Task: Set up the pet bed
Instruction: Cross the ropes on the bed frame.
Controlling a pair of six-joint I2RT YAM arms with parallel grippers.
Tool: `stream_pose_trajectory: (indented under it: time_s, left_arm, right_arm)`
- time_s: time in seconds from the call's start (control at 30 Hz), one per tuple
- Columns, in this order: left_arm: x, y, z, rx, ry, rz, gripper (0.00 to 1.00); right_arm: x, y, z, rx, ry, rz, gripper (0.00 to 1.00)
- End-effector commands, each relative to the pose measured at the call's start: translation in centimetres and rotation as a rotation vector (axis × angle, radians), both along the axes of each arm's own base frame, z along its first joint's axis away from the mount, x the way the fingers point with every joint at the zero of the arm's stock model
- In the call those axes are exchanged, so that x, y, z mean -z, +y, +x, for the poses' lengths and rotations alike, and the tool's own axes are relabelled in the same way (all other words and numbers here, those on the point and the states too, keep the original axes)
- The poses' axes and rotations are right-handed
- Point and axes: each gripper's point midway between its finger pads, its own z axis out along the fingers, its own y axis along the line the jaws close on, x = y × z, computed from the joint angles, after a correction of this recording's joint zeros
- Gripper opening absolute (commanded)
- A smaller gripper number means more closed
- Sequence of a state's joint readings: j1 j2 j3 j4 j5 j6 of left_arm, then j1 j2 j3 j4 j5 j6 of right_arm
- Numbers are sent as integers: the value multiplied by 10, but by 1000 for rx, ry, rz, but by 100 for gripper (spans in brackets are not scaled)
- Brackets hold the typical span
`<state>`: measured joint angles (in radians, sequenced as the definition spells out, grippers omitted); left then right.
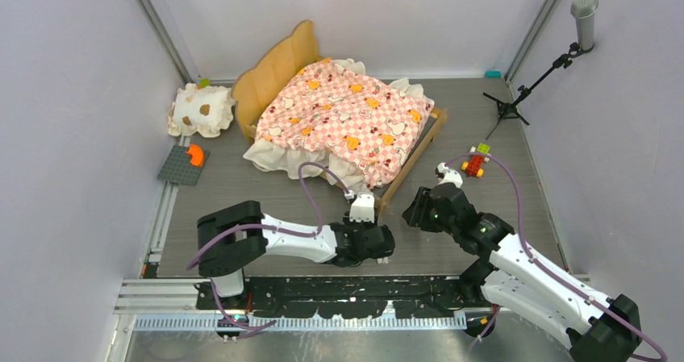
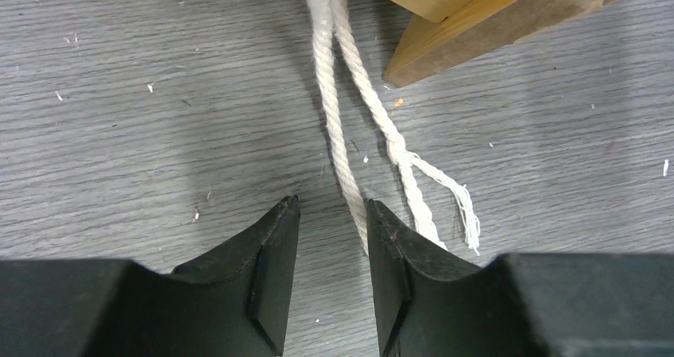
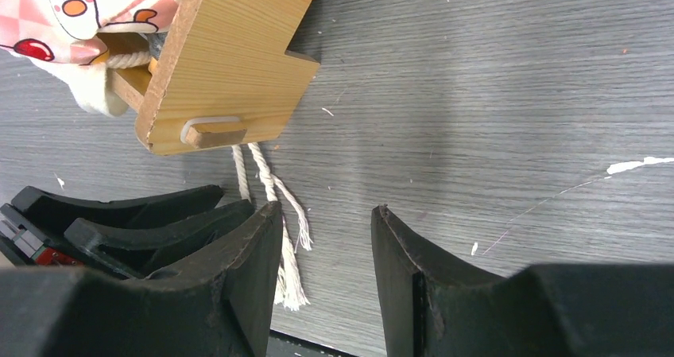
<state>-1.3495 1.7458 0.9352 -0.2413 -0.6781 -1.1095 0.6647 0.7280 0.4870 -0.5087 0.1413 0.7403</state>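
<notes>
Black fingers (image 2: 266,277) of the left gripper (image 2: 331,206) fill the bottom of the left wrist view, held moderately apart just above the grey wood-grain table (image 2: 119,134). One strand of the cream rope (image 2: 338,134) runs into the gap and lies against the inner edge of one finger, but the gap is wider than the strand and nothing is pinched. The second strand, knotted and frayed at its end, passes outside that finger. Both strands hang from the near foot corner of the pet bed (image 1: 347,120), which stands at an angle in the middle of the table, its wavy headboard (image 1: 274,72) towards the far left. The pink checkered mattress (image 1: 367,108) with orange animals lies on the frame, with its cream ruffle spilling over the left side. Just right of that foot corner, the right gripper (image 3: 327,208) hovers over bare table, its fingers spread with nothing between them and touching nothing. In its view the rope ends lie just beside one finger, below the light-wood corner board (image 3: 230,63). Further out, a cream spotted pillow (image 1: 202,110) lies left of the headboard. Nearer than it is a grey plate (image 1: 179,168) carrying an orange piece (image 1: 194,154). A small toy of coloured blocks (image 1: 476,162) sits right of the bed, and a microphone stand (image 1: 556,60) stands in the far right corner.
</notes>
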Motion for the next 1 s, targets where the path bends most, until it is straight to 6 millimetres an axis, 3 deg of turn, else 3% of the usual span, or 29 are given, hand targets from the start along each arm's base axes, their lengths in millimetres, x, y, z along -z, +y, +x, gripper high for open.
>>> stream_pose_trajectory:
  time_s: [0.0,0.53,0.7,0.83,0.97]
  left_arm:
    - [14,22,-3,-42,7,85,39]
    - [15,-5,-5,0,29,86,41]
    - [26,15,-16,-24,39,182,30]
    - [35,32,-26,-42,60,215,27]
    - [44,43,-31,-46,74,223,8]
  right_arm:
    - [-1,-1,2,19,-6,5,50]
    - [-1,-2,1,22,0,-1,50]
    - [-2,-2,1,24,0,-4,50]
    - [-1,-3,2,30,-2,-7,50]
    - [-2,-4,2,33,-2,-10,50]
